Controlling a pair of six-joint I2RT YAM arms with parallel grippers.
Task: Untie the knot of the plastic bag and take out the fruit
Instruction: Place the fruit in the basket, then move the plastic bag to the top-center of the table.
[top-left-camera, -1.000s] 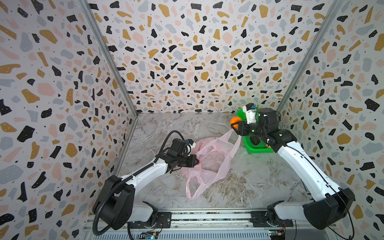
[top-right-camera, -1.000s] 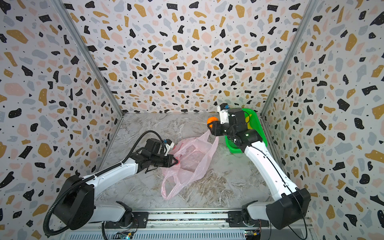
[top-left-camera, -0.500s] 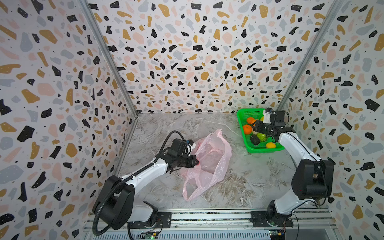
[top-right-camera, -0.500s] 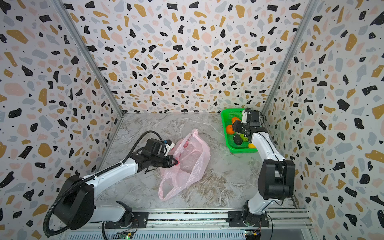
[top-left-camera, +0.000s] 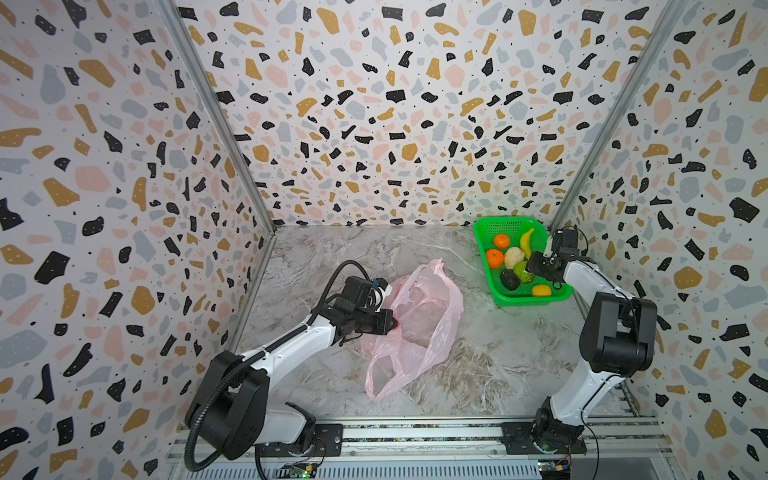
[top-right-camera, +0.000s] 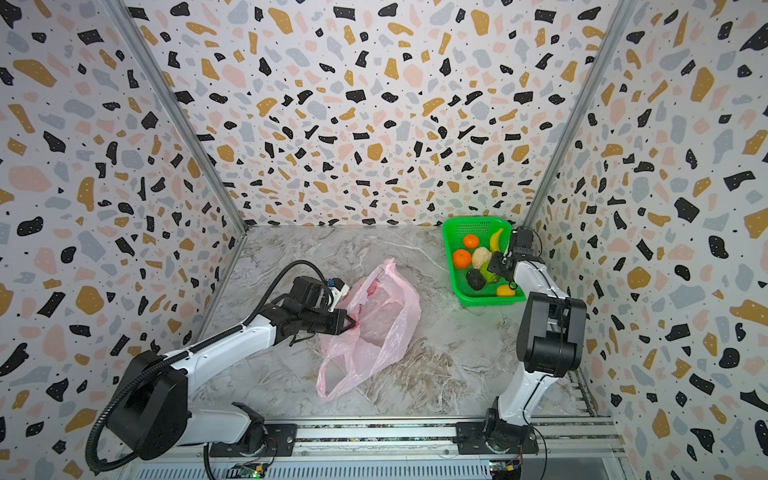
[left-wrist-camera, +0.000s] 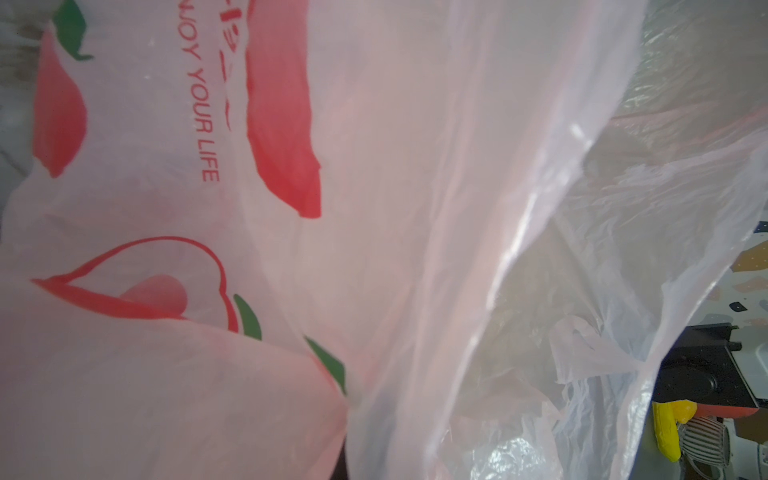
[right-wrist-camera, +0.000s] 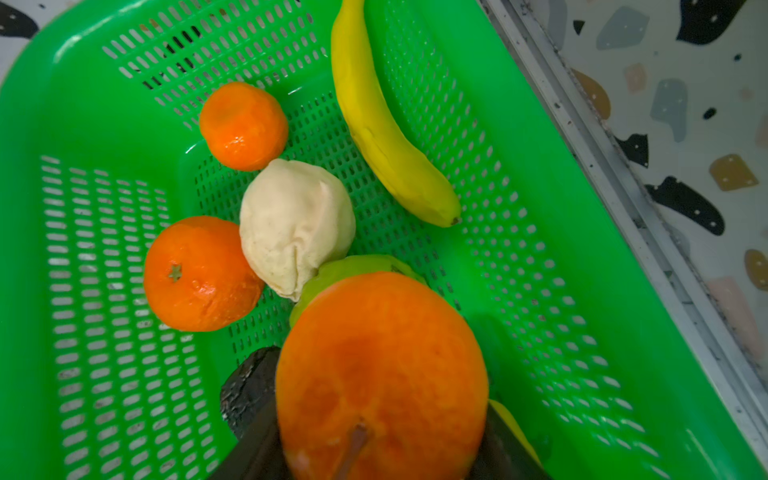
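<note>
The pink plastic bag (top-left-camera: 419, 316) (top-right-camera: 374, 328) lies slumped and open-mouthed mid-table, and no knot shows on it. My left gripper (top-left-camera: 392, 324) (top-right-camera: 353, 323) is shut on its left edge; the left wrist view is filled by the bag's film (left-wrist-camera: 374, 208). My right gripper (top-left-camera: 530, 264) (right-wrist-camera: 380, 415) hangs over the green basket (top-left-camera: 505, 226), its dark fingers (right-wrist-camera: 253, 453) against both sides of an orange fruit (right-wrist-camera: 380, 353). In the basket lie two tangerines (right-wrist-camera: 243, 124) (right-wrist-camera: 199, 274), a banana (right-wrist-camera: 382, 124), a pale bumpy fruit (right-wrist-camera: 295, 224), a green fruit (right-wrist-camera: 345, 270) and an avocado (top-left-camera: 510, 279).
The basket (top-right-camera: 473, 226) stands in the back right corner against the patterned wall. A yellow-red fruit (top-left-camera: 541, 290) lies at its near end. The bag's loop handle (top-left-camera: 378, 382) trails toward the front rail (top-left-camera: 415, 432). Walls close in the table on three sides.
My right arm has swung from above the bag to over the basket, carrying the orange fruit. The bag's raised edge has dropped and the bag has slumped. The left arm has not moved.
</note>
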